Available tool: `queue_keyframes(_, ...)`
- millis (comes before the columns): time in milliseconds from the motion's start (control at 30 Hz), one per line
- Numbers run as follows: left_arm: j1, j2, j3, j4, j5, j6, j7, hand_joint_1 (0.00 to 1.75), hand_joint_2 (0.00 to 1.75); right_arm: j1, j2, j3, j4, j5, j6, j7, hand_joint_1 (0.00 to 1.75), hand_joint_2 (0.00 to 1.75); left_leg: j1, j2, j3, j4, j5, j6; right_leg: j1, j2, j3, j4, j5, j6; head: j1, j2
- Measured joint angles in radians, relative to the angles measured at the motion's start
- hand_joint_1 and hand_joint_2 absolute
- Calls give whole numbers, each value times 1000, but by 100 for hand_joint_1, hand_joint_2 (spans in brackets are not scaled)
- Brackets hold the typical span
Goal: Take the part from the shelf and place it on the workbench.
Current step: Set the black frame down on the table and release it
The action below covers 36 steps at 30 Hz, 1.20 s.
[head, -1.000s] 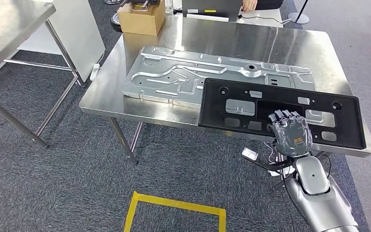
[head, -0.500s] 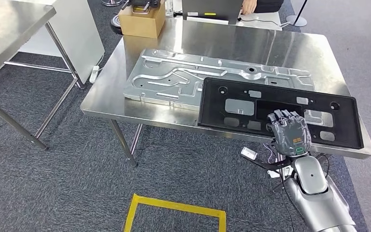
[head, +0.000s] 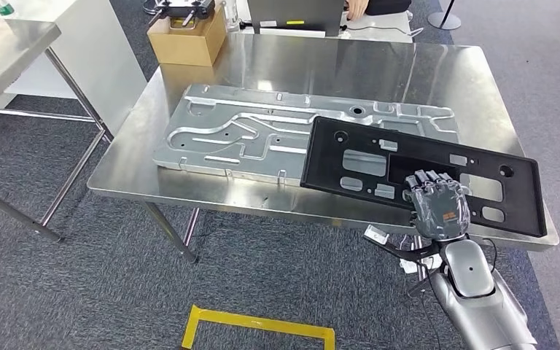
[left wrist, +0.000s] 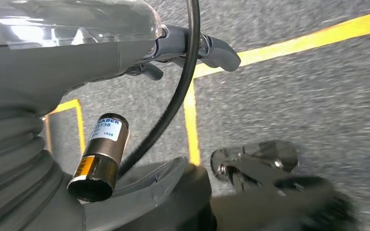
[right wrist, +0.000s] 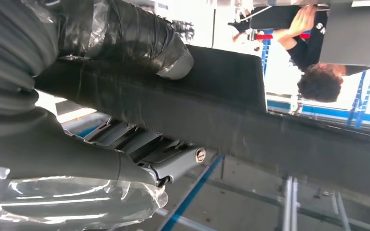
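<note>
The part is a long black plastic panel (head: 408,164) with cut-outs. My right hand (head: 440,205) grips it at its near edge, fingers over the top. The panel hangs over the steel workbench (head: 379,69), across the right end of a large silver stamped metal plate (head: 262,131); whether it touches them I cannot tell. In the right wrist view my right hand (right wrist: 120,36) wraps the panel's dark edge (right wrist: 250,120), thumb on one face, fingers on the other. My left hand (left wrist: 139,62) hangs above grey carpet, fingers apart and holding nothing.
A cardboard box (head: 188,38) stands at the workbench's far left corner and a dark monitor (head: 292,13) at its far edge, with a person (head: 361,6) behind. Another steel table (head: 7,51) stands to the left. Yellow tape (head: 259,324) marks the carpet.
The camera has moved, so the workbench now sits lower and further left in the picture. The panel has barely moved, its left end no further over the silver plate. My right hand still grips it.
</note>
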Motion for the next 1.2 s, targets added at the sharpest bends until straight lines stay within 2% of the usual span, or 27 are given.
queue_keyframes(33, 0, 0, 0, 0, 0, 1, 0, 0, 175, 3, 0, 0, 0, 0, 0, 0, 173, 175, -3, -1, -24, 10, -9, 5, 5, 3, 13, 0, -10, -2, 0, 0)
queue_keyframes(67, 2, 0, 0, 0, -1, 1, 0, 0, 175, 5, 1, 0, 0, 1, 1, 0, 173, 175, -8, -1, -31, -13, 5, 13, 9, 6, 27, 0, -20, -3, 0, 0)
queue_keyframes(100, 4, 0, 1, 0, -1, 2, -1, 0, 175, 6, 1, 0, -1, 2, 1, 0, 173, 175, -14, -3, -25, -64, 42, 25, 13, 9, 42, -1, -30, -4, 0, 0)
queue_keyframes(133, 7, 1, 1, 0, -1, 3, -1, 0, 175, 8, 1, 0, -1, 3, 1, 0, 173, 175, -22, -6, -12, -132, 101, 41, 16, 11, 55, -3, -40, -5, 0, 0)
queue_keyframes(167, 9, 2, 2, 0, -1, 4, -1, 0, 175, 9, 2, 0, -1, 4, 2, 0, 173, 175, -31, -13, 1, -190, 145, 55, 20, 14, 68, -5, -50, -3, 0, 0)
queue_keyframes(200, 10, 2, 4, 0, -1, 5, -1, 0, 175, 9, 3, 0, -1, 4, 2, 0, 173, 175, -38, -21, 12, -233, 172, 65, 22, 17, 77, -9, -60, 1, 0, 0)
queue_keyframes(233, 10, 2, 4, 0, -1, 5, -1, 0, 175, 10, 4, 0, -1, 5, 3, 0, 173, 175, -42, -29, 20, -260, 183, 70, 23, 20, 88, -9, -65, 5, 0, 0)
queue_keyframes(267, 10, 2, 5, 0, -1, 5, -1, 0, 175, 11, 5, 0, -2, 6, 3, 0, 173, 175, -43, -34, 28, -267, 172, 71, 25, 23, 97, -8, -66, 11, 0, 0)
queue_keyframes(333, 10, 0, 6, 0, -1, 6, -1, 0, 175, 12, 4, 0, -4, 7, 3, 0, 173, 175, -38, -31, 55, -280, 178, 73, 25, 20, 109, 6, -70, 21, 1, 0)
queue_keyframes(367, 9, 0, 6, 0, -1, 6, -1, 0, 175, 10, 3, -1, -5, 7, 3, 0, 173, 175, -36, -28, 68, -282, 180, 77, 24, 17, 101, 30, -80, 27, 2, 0)
queue_keyframes(400, 8, -1, 6, 0, -1, 6, -1, 0, 175, 9, 3, -1, -6, 6, 3, 0, 173, 175, -35, -26, 79, -284, 181, 80, 22, 12, 81, 72, -98, 34, 3, 0)
queue_keyframes(467, 7, -2, 7, 0, -1, 5, -1, 0, 175, 9, 3, -1, -7, 6, 3, 0, 173, 175, -35, -24, 88, -284, 172, 83, 16, 5, 5, 188, -147, 45, 4, 0)
queue_keyframes(500, 6, -2, 7, 0, -1, 5, -1, 0, 175, 11, 3, -1, -7, 6, 3, 0, 173, 175, -35, -24, 92, -284, 166, 83, 14, 5, -35, 233, -166, 49, 4, 0)
queue_keyframes(533, 7, -2, 7, 0, -1, 6, -1, 0, 175, 14, 3, -1, -7, 7, 3, 0, 173, 175, -35, -24, 98, -284, 159, 82, 11, 4, -63, 249, -169, 51, 4, 0)
queue_keyframes(567, 8, -2, 8, 0, 0, 6, 0, 0, 175, 17, 3, -1, -7, 7, 3, 0, 173, 175, -35, -24, 106, -284, 152, 81, 10, 2, -75, 233, -150, 51, 4, 0)
queue_keyframes(633, 12, -3, 9, 0, 0, 6, 0, 0, 175, 18, 3, -1, -7, 7, 3, 0, 173, 175, -35, -24, 124, -284, 136, 77, 12, -1, -56, 117, -52, 42, 4, 0)
queue_keyframes(700, 14, -5, 12, 1, -1, 6, -1, 0, 175, 18, 3, -1, -6, 8, 4, 0, 173, 175, -35, -23, 139, -287, 125, 70, 20, -4, -35, 19, 16, 29, 3, 0)
queue_keyframes(733, 13, -6, 13, 1, -1, 6, -1, 0, 175, 18, 3, -1, -7, 8, 4, 1, 173, 175, -35, -23, 144, -289, 123, 66, 25, -4, -31, -4, 29, 22, 3, 0)
queue_keyframes(767, 12, -7, 14, 1, -2, 6, -1, 0, 175, 18, 2, -1, -7, 9, 4, 1, 173, 175, -35, -23, 149, -289, 125, 60, 28, -4, -30, -10, 26, 15, 3, 0)
queue_keyframes(833, 11, -7, 14, 1, -2, 7, -1, 0, 175, 17, 3, -2, -9, 10, 4, 1, 173, 175, -38, -23, 151, -275, 129, 49, 22, -3, -9, -27, 32, 2, 4, 0)
queue_keyframes(900, 10, -6, 15, 1, -3, 8, -1, 0, 175, 16, 4, -2, -10, 10, 4, 1, 173, 175, -37, -21, 117, -207, 119, 37, 12, -3, 17, -38, 26, -8, 2, 0)
queue_keyframes(1000, 8, -6, 15, 1, -3, 8, -2, 0, 175, 17, 4, -2, -11, 10, 4, 1, 173, 175, -23, -17, 2, -41, 55, 19, 10, -4, 43, -42, 5, -12, -2, 0)
queue_keyframes(1033, 8, -5, 15, 1, -3, 8, -1, 0, 175, 19, 4, -2, -11, 10, 4, 1, 173, 175, -19, -17, -27, -16, 37, 14, 9, -3, 53, -42, -4, -10, -2, 0)
queue_keyframes(1067, 9, -4, 16, 1, -3, 8, -1, 0, 175, 20, 5, -2, -11, 10, 4, 1, 173, 175, -15, -16, -42, -21, 35, 9, 7, -2, 65, -42, -15, -8, -2, 0)
queue_keyframes(1100, 11, -4, 16, 1, -4, 8, -1, 0, 175, 21, 5, -2, -11, 10, 4, 1, 173, 175, -12, -15, -39, -60, 57, 6, 5, -1, 80, -42, -26, -4, -2, 0)
queue_keyframes(1167, 16, -3, 16, 1, -4, 8, -1, 0, 175, 22, 5, -2, -11, 10, 4, 1, 173, 175, -9, -14, -11, -189, 154, 3, 2, 1, 109, -39, -52, 7, -2, 0)
queue_keyframes(1200, 17, -2, 16, 2, -4, 9, -1, 0, 175, 22, 6, -2, -11, 10, 4, 1, 173, 175, -9, -13, 1, -238, 190, 6, 1, 2, 119, -37, -64, 14, -2, 0)
